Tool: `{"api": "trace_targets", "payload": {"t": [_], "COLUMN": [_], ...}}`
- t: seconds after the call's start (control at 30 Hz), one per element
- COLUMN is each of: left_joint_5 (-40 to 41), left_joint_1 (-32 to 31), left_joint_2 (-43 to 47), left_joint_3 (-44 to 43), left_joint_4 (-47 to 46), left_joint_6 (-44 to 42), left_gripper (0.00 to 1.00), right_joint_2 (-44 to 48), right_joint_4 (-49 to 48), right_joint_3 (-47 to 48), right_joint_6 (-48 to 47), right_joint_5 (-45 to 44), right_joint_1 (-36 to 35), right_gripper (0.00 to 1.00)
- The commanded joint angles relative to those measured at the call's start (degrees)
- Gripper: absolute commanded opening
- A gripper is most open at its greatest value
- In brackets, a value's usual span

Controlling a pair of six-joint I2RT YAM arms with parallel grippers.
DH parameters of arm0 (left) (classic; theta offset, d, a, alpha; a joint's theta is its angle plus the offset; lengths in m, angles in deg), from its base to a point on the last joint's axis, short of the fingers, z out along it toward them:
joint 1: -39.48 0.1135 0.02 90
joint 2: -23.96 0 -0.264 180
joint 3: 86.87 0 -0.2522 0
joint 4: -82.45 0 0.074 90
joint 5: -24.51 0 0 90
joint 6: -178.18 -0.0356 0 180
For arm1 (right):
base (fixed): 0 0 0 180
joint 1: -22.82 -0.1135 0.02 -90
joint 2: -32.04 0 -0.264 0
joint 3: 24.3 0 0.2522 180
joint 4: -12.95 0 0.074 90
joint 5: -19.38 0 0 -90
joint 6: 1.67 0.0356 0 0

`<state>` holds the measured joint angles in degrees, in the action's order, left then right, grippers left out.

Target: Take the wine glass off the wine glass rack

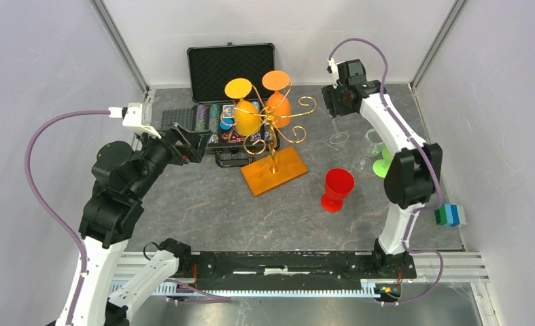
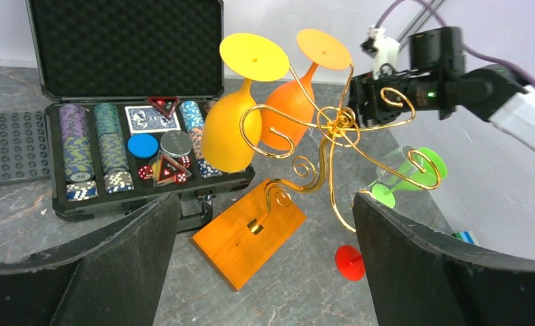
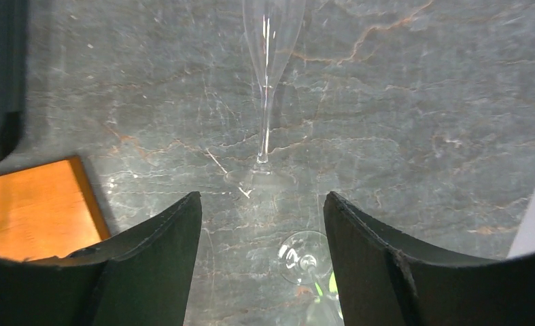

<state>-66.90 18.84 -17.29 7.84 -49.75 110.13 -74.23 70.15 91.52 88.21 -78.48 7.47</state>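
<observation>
A yellow wine glass [image 1: 246, 115] and an orange wine glass [image 1: 279, 107] hang upside down on the wine glass rack [image 1: 274, 155]. The right claw [image 3: 263, 197] hovers with its fingers apart over a clear flute [image 3: 267, 129] standing on the worktop [image 3: 421, 122]. The left claw [image 2: 266, 200] gapes wide, facing the rack.

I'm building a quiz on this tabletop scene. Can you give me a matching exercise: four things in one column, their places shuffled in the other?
Things:
1. yellow wine glass
2. red wine glass
3. clear flute
4. poker chips

Places:
A. in the open black case
B. standing alone on the table, apart from the wooden base
C. hanging bowl-down on the wine glass rack
D. on the table just beyond the right arm's fingers

Pairs: 1-C, 2-B, 3-D, 4-A
</observation>
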Motion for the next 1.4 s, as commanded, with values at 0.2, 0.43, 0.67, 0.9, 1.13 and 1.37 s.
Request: {"api": "trace_targets", "payload": {"t": [0.2,0.43,0.67,0.9,1.13,1.37], "left_joint_5": [-0.3,1.1,1.2,1.2,2.0,1.8], "left_joint_1": [0.0,0.0,0.0,-0.1,-0.1,0.0], "left_joint_2": [0.7,1.3,1.4,1.5,1.5,1.6], "left_joint_3": [3.4,4.5,5.5,5.5,5.2,4.6], "left_joint_4": [-4.7,-5.0,-5.4,-5.5,-5.2,-5.2], "left_joint_6": [-1.7,-3.0,-3.5,-3.2,-3.2,-2.8], "left_gripper": [1.00,1.00,1.00,1.00,1.00,1.00], "right_joint_2": [-11.7,-17.5,-20.1,-22.4,-22.1,-20.1], "right_joint_4": [-4.8,-6.3,-9.1,-10.4,-13.2,-16.1], "right_joint_3": [2.7,4.4,4.1,4.1,2.2,-0.3], "right_joint_6": [-2.8,-2.0,-2.1,-1.6,-1.1,-1.4], "right_joint_5": [2.4,-5.0,-6.0,-5.2,-4.1,-3.2], "right_joint_1": [0.3,-0.2,-0.2,-0.2,-0.2,-0.2], "right_gripper": [0.66,0.64,0.60,0.43,0.21,0.00]}}
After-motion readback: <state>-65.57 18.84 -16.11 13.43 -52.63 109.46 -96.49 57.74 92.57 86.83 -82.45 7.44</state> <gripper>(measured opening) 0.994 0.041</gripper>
